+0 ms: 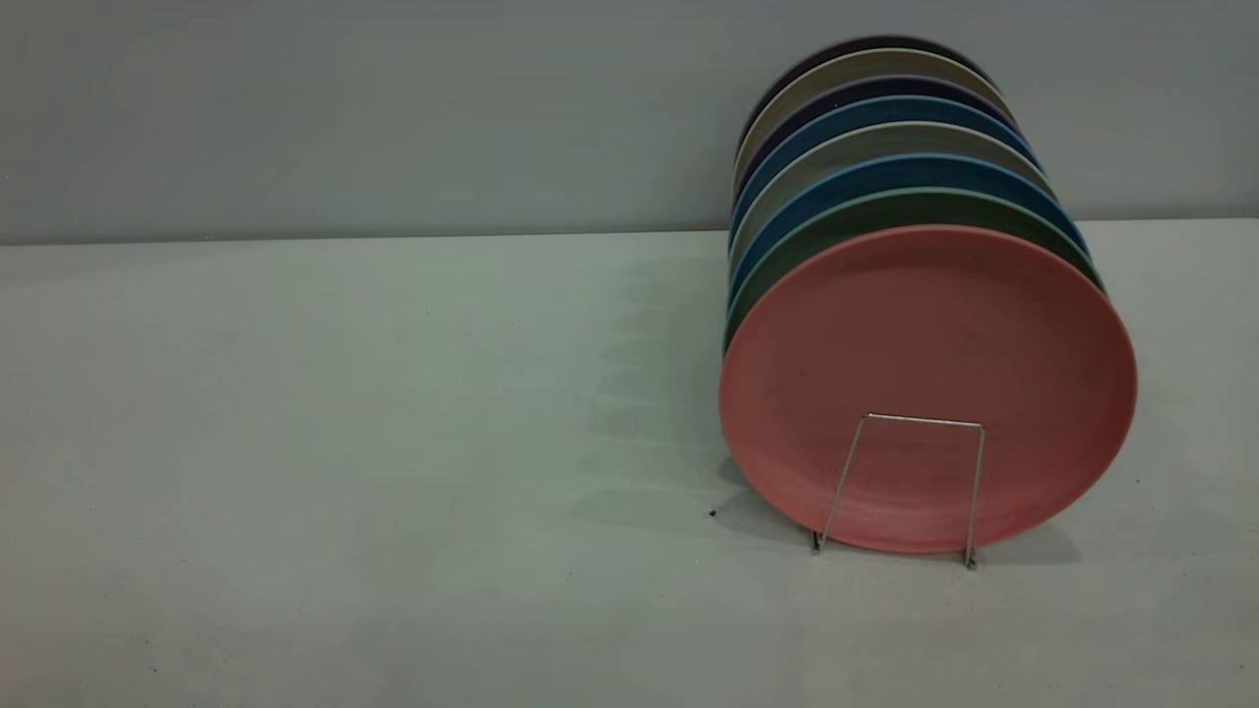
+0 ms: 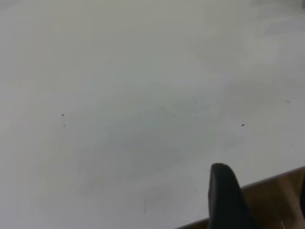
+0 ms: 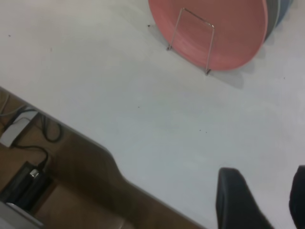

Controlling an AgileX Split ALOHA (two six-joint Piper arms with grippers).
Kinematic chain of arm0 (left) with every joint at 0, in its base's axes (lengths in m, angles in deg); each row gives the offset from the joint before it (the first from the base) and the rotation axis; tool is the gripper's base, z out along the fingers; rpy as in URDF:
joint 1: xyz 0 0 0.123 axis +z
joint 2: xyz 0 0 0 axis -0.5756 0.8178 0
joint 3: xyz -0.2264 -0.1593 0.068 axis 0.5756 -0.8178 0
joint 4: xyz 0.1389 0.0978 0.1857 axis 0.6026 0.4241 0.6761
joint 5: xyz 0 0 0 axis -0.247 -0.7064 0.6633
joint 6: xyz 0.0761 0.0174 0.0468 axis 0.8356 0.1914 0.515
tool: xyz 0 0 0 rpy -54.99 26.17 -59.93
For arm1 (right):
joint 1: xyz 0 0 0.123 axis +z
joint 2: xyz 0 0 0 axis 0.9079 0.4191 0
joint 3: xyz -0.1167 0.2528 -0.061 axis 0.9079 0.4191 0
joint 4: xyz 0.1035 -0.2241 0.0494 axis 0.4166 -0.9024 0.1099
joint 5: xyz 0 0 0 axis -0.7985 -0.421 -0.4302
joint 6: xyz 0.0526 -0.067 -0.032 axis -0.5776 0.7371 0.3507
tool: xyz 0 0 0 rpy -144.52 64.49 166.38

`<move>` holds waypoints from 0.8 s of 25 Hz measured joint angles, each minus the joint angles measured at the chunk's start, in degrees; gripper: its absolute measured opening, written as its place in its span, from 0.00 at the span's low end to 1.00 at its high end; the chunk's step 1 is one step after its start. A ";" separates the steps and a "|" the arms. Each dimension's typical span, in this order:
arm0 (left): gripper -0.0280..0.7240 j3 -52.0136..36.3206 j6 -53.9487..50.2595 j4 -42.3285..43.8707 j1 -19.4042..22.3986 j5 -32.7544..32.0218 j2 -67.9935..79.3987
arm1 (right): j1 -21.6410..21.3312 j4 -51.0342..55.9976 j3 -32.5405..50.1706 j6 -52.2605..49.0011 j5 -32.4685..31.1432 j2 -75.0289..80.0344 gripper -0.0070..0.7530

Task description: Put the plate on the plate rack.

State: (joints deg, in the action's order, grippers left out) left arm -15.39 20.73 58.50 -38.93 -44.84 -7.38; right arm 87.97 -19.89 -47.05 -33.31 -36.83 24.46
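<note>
Pale grey-green and matte, the desk [image 1: 393, 442] runs back to a plain grey wall [image 1: 344, 108], and most of it lies bare. Neither arm shows in the exterior view. The right gripper [image 3: 261, 202] appears only in its own wrist view, hanging over the desk near its edge and well apart from the plates; its two dark fingers [image 3: 233, 200] stand spread with bare desk between them, grasping nothing. Of the left gripper [image 2: 257, 200] only one dark finger tip shows over the desk edge, but it is partly open, not clenched.

Nearest the exterior camera stands the plate rack [image 1: 900, 487], a thin silver wire frame whose front loop rises upright as a rectangle, its two feet on the desk. Directly behind that loop stands the plate [image 1: 929, 383], salmon-pink and matte with a low raised rim, on edge and tilted slightly back, its face toward the camera. The loop crosses its lower middle, which seems to keep the plate from sliding forward. By this, the plate looks already seated in the rack.

Behind it a row of plates stands the same way, each partly hidden: a green plate [image 1: 836, 221], then blue plates [image 1: 836, 182] alternating with grey ones, darker ones farthest back near the wall.
</note>
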 joint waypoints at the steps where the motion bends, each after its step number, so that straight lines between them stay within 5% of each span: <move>1: 0.59 0.00 0.00 0.00 0.00 0.11 0.00 | 0.00 0.00 0.00 0.41 0.00 0.00 0.40; 20: 0.59 -0.11 -1.68 0.13 0.00 0.34 0.00 | 0.00 -0.16 0.72 1.55 1.09 0.00 0.40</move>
State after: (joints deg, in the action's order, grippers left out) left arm -15.50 19.05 58.63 -38.93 -44.50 -7.38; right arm 87.97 -20.05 -46.33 -31.76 -35.74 24.46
